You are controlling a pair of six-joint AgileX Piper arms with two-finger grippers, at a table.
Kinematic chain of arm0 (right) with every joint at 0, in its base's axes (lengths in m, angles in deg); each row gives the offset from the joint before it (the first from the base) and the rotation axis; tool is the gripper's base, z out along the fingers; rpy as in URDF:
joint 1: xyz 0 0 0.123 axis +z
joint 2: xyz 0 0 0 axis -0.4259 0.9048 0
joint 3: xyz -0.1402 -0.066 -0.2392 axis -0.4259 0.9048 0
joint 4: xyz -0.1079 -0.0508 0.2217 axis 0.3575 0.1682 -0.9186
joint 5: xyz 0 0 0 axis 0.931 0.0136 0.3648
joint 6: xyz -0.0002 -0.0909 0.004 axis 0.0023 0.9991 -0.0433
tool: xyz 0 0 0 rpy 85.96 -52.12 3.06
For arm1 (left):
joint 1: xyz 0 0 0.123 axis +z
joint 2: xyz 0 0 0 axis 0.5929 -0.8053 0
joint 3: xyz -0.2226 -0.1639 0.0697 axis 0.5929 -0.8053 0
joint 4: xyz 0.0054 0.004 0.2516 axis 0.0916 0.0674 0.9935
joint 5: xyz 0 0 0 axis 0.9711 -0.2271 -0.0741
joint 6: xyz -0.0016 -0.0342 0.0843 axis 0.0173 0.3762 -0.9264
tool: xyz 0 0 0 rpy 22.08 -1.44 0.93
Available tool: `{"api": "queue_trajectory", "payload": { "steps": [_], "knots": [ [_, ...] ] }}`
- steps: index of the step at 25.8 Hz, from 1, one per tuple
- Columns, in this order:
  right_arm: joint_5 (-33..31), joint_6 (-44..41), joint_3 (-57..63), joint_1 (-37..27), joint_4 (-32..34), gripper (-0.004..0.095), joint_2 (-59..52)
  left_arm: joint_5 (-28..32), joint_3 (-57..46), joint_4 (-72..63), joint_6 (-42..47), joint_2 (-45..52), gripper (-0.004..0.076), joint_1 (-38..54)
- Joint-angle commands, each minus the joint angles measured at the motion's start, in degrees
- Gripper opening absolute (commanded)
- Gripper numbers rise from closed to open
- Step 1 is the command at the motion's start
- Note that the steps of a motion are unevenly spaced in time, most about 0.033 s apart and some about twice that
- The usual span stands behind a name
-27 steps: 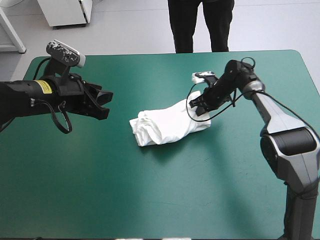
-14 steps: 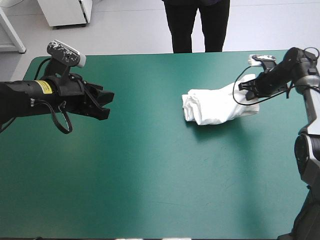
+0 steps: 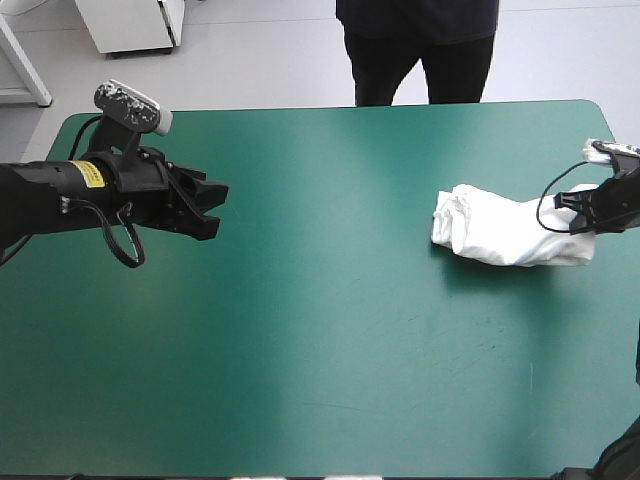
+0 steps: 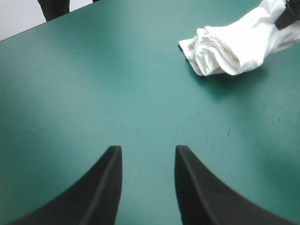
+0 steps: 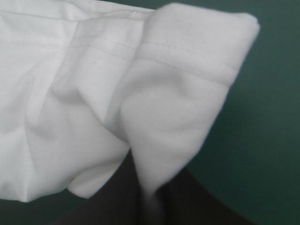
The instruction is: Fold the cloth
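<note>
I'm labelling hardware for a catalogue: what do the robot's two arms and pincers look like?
The left arm is black, with a yellow label near the wrist. The left pincer has two broad black fingers, curved like fins and tapering to tips. Of the right arm only a black wrist shows; the right pincer is black as well.

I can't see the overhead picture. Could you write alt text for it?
A white T-shirt, rolled into a rumpled bundle, lies near the right edge of a teal-green table, one end pinched in the right gripper. The left gripper hovers open over the table's left side, far from the shirt.
</note>
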Motion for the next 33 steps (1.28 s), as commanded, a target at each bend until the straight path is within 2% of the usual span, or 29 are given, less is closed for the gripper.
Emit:
{"api": "queue_trajectory", "payload": {
  "steps": [1,9,14,16,24,26,30,33],
  "knots": [
    [0.49,0.58,-1.1,-2.69,0.63,-0.0007,-3.91,-1.5,1.28,-1.6,-0.1,1.12,0.0281,-0.13],
    [3.73,1.17,7.06,-3.79,4.55,-0.0007,-3.91,-1.5,1.28,-1.72,-0.1,1.12,0.0281,-0.13],
    [4.23,-2.66,7.46,-3.79,8.53,0.0,-3.91,-1.5,1.28,-1.72,-0.1,1.12,0.0281,-0.13],
    [4.23,-2.24,7.46,-3.79,7.76,0.0064,-3.91,-1.5,1.28,-1.84,-0.21,1.12,0.0281,-0.13],
    [4.81,-2.08,7.46,-3.79,7.3,0.0449,-7.59,-1.5,1.28,-3.64,-0.21,1.12,0.0281,-0.13],
    [4.81,-2.59,7.46,-4.11,7.38,0.0484,-8.86,-1.5,1.28,-3.69,-0.21,1.12,0.0281,-0.13],
    [4.7,-4.05,7.46,-4.31,6.22,0.0487,-11.77,-1.5,1.28,-3.69,-0.32,1.59,0.0281,-0.13],
    [4.7,-4.2,7.46,-4.31,-0.93,0.0487,-14.86,-1.5,1.28,-3.3,-0.99,2.58,0.0281,-0.13]
  ]
}}
